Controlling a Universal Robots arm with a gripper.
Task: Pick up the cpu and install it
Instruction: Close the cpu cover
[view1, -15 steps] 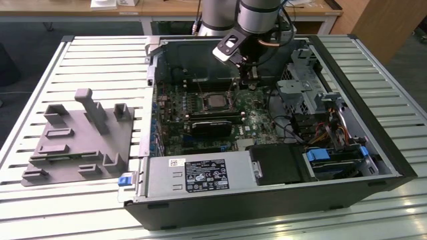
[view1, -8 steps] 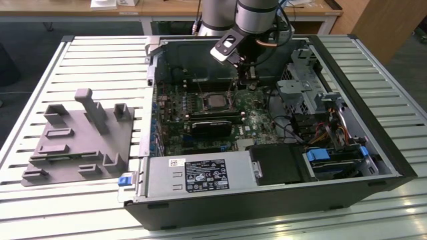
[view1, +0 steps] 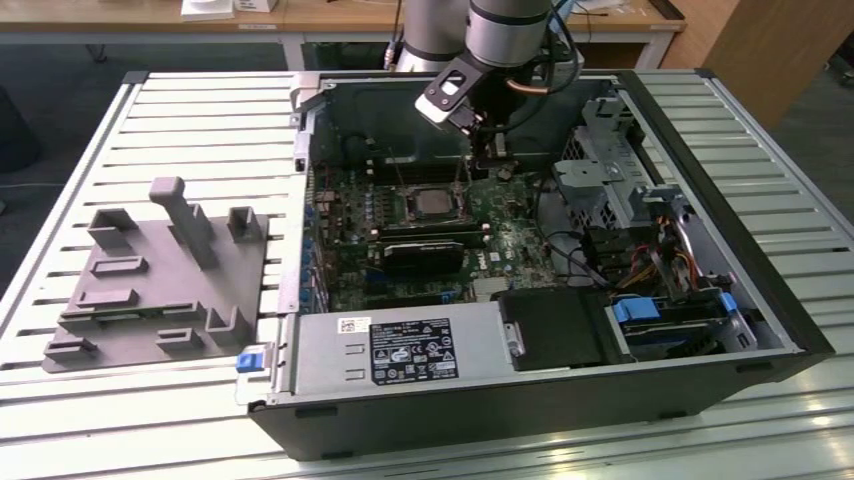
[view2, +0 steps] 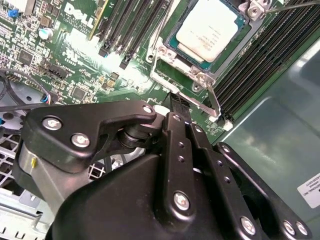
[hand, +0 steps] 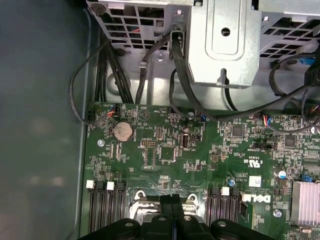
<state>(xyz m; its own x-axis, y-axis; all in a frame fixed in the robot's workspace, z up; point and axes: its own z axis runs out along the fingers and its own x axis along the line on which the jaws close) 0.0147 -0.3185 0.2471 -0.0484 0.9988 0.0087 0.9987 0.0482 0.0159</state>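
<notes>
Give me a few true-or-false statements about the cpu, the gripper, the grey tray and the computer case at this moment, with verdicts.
1. The cpu lies in the motherboard socket. True.
2. The gripper holds the cpu. False: it holds nothing visible and hangs over the motherboard beside the socket.
3. The grey tray lies outside the computer case, on the exterior view's left. True.
4. The computer case is closed. False: its side is open and the motherboard is exposed.
</notes>
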